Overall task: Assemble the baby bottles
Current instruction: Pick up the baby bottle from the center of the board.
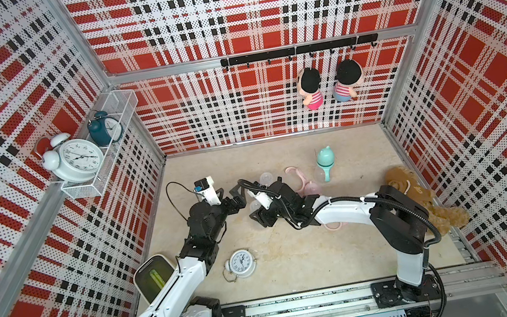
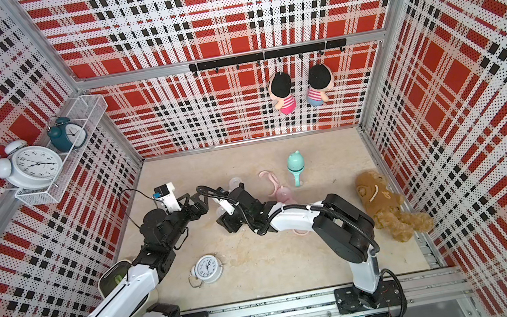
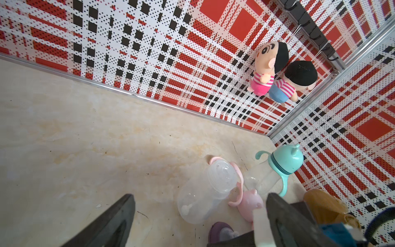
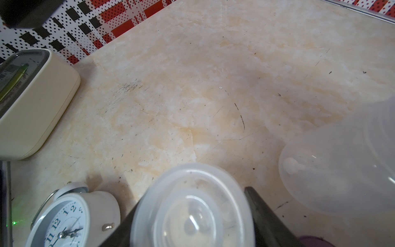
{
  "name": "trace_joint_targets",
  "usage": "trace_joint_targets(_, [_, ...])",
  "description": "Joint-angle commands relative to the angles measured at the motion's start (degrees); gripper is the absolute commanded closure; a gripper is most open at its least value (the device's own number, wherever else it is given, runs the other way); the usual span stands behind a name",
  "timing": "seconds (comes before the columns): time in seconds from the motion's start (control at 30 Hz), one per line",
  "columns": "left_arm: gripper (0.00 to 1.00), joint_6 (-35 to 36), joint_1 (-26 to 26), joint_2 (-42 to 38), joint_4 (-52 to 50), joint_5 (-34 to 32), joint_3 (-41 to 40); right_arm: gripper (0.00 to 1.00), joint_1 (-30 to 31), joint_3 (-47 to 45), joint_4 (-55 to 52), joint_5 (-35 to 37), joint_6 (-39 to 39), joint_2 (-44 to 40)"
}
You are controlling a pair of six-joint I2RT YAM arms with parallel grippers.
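**Right wrist view: fingers flank a clear bottle**

We start at the right gripper (image 4: 192, 201). Its dark fingers (image 4: 265, 216) stand partway in, one on each side of a blurred clear bottle that fills the gap. Whether they truly pinch it, I cannot tell. Just beside it stands another clear bottle (image 4: 337, 171).

Readable writing is thin: black numerals 11, 12, 1 and 2 on the small white alarm clock (image 4: 64, 224). Finer print on the dials is too small to read.

Over to the left wrist view. The left gripper (image 3: 199, 196) is spread wide, with nothing between its fingers (image 3: 115, 220). Past them the other clear bottle stands upright. A pink handled ring (image 3: 237, 177) and a pink eared cap (image 3: 250, 203) sit just beside it. The teal bottle (image 3: 286, 162), capped and handled, is nearer the right wall.

The surface is a beige marbled tabletop (image 1: 296, 263), scuffed and scratched. Perforated plaid walls (image 1: 256, 10) in red, black and white stand in aluminium framing.

Both top views add what the wrists miss:
- A second pink ring (image 1: 333, 226) peeks from under the right forearm.
- A brown plush bear (image 2: 378, 194) lies against the right wall.
- A wire shelf (image 1: 83, 193) on the left wall holds a big white clock (image 1: 78, 159) and a teal clock (image 1: 101, 130).
- Two dolls (image 1: 311, 88) hang from a black hook rail (image 1: 297, 50).

Only the left wrist view shows a doll's face up close. The cream box (image 4: 42, 102) with its green glow sits by the left wall.
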Motion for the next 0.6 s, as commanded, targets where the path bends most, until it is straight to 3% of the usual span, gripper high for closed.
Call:
trace_joint_targets(0.0, [0.02,2.74,-0.73,0.19,4.24,3.88,-0.48,0.48,0.45,-1.05,-1.49,2.38,-0.15,-6.16])
trace_joint_targets(0.27, [0.02,11.46,-9.70,1.27,7.39,2.95,-0.05,0.49,-1.85,-7.19,-9.56,4.67,2.08,-17.87])
trace_joint_targets(0.57, [0.00,20.01,-18.69,5.36,10.68,6.96,0.61,0.49,-9.26,-9.66,-19.09,0.93,3.26,-29.43])
